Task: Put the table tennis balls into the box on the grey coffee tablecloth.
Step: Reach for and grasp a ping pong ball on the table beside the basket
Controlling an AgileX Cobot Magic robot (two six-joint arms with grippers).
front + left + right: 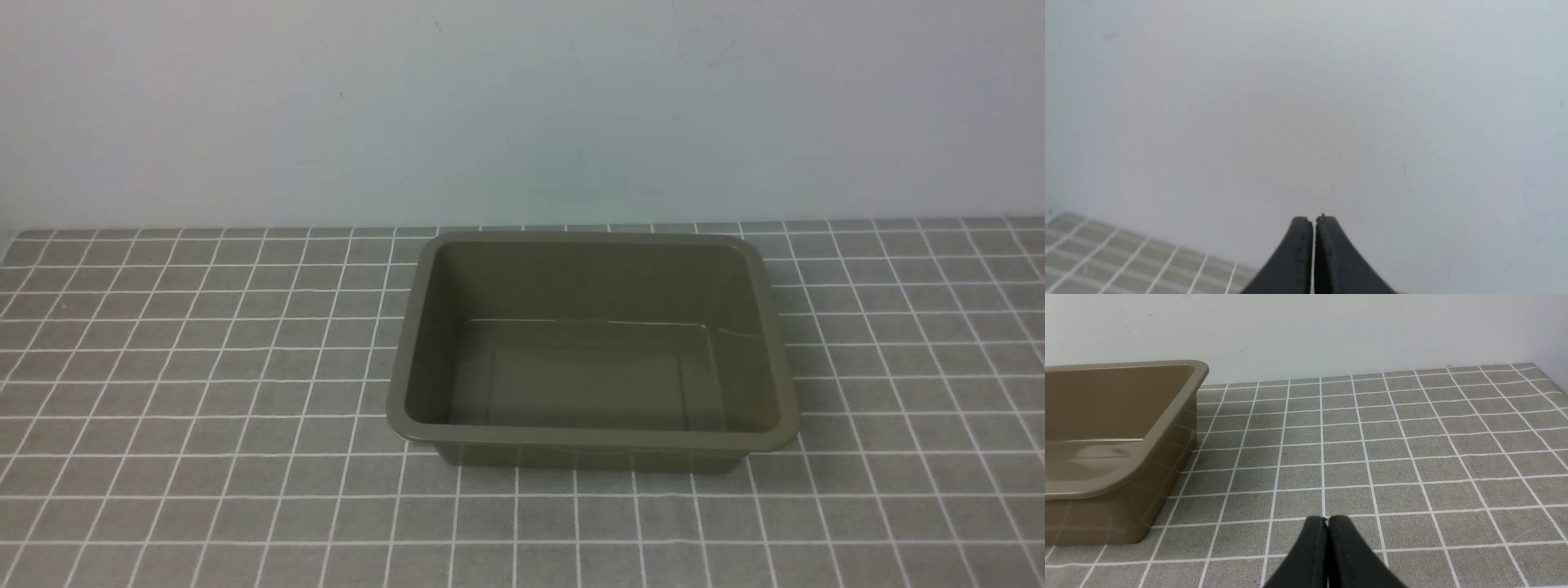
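Note:
The olive-green box [593,445] stands empty on the grey coffee tablecloth [204,457], a little right of the middle. It also shows in the right wrist view [1163,428]. No table tennis ball shows in any view. My left gripper [1314,220] is shut and empty, pointing at the pale wall above a corner of the cloth [1106,257]. My right gripper [1327,520] is shut and empty, low over the cloth [1412,457], to the right of the box and apart from it. Neither arm shows in the front view.
A pale wall [522,106] rises directly behind the cloth's far edge, close behind the box. The cloth's right edge [1549,377] shows in the right wrist view.

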